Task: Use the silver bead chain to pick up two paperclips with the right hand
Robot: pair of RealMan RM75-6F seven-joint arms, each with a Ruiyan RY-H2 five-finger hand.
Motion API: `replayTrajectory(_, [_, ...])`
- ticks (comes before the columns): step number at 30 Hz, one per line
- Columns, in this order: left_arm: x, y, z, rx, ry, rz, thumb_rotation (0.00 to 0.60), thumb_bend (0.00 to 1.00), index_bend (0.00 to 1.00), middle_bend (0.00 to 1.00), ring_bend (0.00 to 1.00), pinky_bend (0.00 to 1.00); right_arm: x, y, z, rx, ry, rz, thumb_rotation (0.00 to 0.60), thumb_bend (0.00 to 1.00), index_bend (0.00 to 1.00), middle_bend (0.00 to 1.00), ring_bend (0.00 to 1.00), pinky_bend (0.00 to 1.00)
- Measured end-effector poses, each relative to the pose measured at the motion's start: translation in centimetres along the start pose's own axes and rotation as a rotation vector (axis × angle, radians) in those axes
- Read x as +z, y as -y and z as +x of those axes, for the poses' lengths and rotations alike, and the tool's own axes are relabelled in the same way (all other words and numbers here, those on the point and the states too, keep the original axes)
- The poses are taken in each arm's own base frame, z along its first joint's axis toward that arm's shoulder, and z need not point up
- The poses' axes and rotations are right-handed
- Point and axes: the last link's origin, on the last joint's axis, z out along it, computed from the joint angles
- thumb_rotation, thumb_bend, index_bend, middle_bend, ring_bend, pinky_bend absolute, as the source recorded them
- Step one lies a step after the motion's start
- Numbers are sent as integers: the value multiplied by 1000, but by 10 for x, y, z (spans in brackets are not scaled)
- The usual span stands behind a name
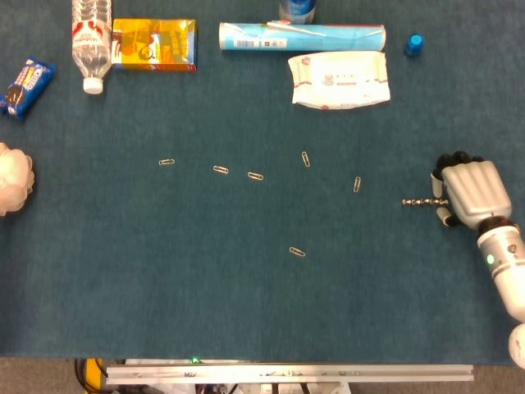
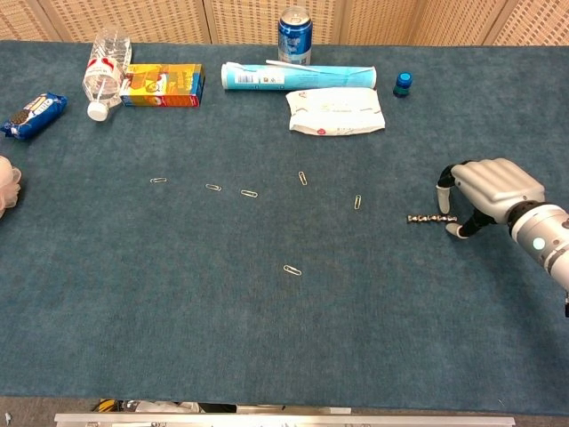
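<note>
Along the far edge of the blue table (image 1: 246, 304) a row of clutter is lying: a cookie packet (image 1: 25, 85) at ten o'clock, a water bottle (image 1: 90, 38) on its side, an orange box (image 1: 153, 44), a long tube (image 1: 302, 36) with a drink can (image 2: 295, 36) standing just behind it, a pack of wipes (image 1: 339, 79) just in front of the tube, and a small blue cap (image 1: 413, 43) at one o'clock. None of these is sitting between the right hand (image 1: 467, 190) and the paperclips.

Six paperclips are lying scattered across the middle: one (image 1: 166, 162) towards nine o'clock, two (image 1: 221, 170) (image 1: 255, 176) close together near the centre, one (image 1: 305, 159) beyond them, one (image 1: 357, 185) nearest the chain, and one (image 1: 297, 252) alone towards six o'clock.

The bead chain (image 1: 422, 201) is lying flat and straight at three o'clock, short and silvery, pointing towards the paperclips. The right hand is hovering low at its outer end with fingers curled around it; whether they are actually gripping the chain or only touching it cannot be told at this size.

The left hand (image 1: 13, 178) is out of view, and how its fingers lie cannot be told.
</note>
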Motion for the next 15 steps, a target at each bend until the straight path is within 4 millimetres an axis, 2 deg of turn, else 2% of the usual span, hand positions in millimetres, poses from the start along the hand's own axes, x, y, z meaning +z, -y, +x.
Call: replayTrajectory(15, [0,0,0,0,0,2,600,54,548,482,409,525,3,0,1,20,36,-20,600,271,557,282,203,327])
